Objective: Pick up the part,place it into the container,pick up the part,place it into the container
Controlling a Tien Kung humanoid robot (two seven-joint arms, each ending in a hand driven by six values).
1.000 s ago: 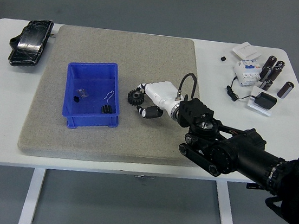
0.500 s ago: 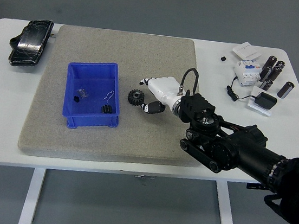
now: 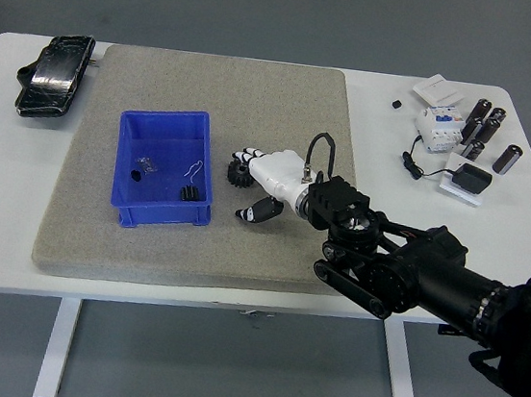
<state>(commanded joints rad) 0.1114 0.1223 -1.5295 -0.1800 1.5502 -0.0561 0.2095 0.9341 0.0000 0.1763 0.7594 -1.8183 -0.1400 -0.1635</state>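
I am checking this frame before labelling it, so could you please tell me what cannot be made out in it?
- Head view: whether the right hand grips the gear; the fingers cover its right side.
- The small parts in the blue bin are too small to identify.
- The left hand is outside the picture.
- The black items at the table's far right are too small to name.

You've got a white desk [image 3: 15,187] with a grey mat [image 3: 211,85] across its middle. Far left, a black pouch [image 3: 53,76] lies beside the mat. Top right, dark cylinders [image 3: 482,128] cluster near a white box [image 3: 439,128], a white card [image 3: 435,89], a black adapter [image 3: 469,177] and a small black cube [image 3: 395,104].
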